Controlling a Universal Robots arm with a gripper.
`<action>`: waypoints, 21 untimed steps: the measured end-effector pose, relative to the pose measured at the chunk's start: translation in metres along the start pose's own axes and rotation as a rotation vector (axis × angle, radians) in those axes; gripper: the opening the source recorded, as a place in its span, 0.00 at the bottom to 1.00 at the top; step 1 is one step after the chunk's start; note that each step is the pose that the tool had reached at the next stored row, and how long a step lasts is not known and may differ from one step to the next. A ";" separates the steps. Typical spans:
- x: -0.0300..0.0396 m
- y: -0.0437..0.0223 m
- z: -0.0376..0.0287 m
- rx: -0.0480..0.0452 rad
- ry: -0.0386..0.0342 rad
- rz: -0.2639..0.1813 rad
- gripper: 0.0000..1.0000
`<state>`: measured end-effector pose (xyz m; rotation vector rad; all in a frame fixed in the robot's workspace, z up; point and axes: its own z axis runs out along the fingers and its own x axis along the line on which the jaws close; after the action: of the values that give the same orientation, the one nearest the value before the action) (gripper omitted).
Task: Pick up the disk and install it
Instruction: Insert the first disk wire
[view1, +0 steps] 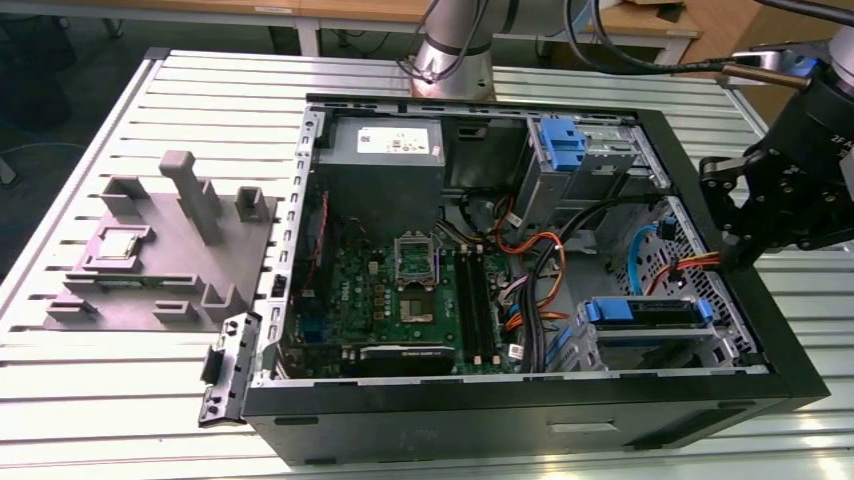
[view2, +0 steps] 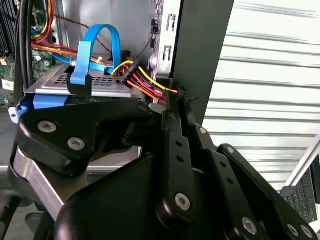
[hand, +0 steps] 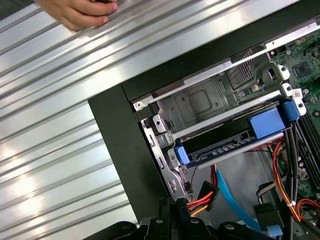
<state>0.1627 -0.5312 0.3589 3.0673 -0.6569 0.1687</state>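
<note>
The disk (view1: 647, 312) sits in the drive cage at the near right corner of the open computer case (view1: 534, 420), framed by its bright blue carrier. In the second wrist view the disk (view2: 60, 82) is a silver-grey slab with a blue cable looped over it. The first wrist view shows the disk (hand: 230, 142) edge-on in the cage. My gripper (view1: 733, 256) hangs over the case's right wall, just beyond the cage. Its fingers (view2: 172, 125) pinch the orange and yellow power wires (view2: 145, 80). The gripper (hand: 181, 204) is shut on them.
A second blue carrier (view1: 567, 145) stands in the bay at the back of the case. The grey power-supply box (view1: 387, 140) and the motherboard (view1: 400, 290) lie to the exterior view's left. A grey fixture (view1: 147, 250) rests on the slatted table. A hand (hand: 80, 12) touches the table.
</note>
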 end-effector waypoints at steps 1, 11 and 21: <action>-0.0004 0.0003 -0.0001 -0.0003 0.0001 0.000 0.17; -0.0218 0.0107 -0.0025 -0.0007 0.0004 0.000 0.17; -0.0235 0.0115 -0.0018 -0.0144 0.0035 0.119 0.17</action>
<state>0.1365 -0.5321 0.3580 3.0142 -0.8377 0.1687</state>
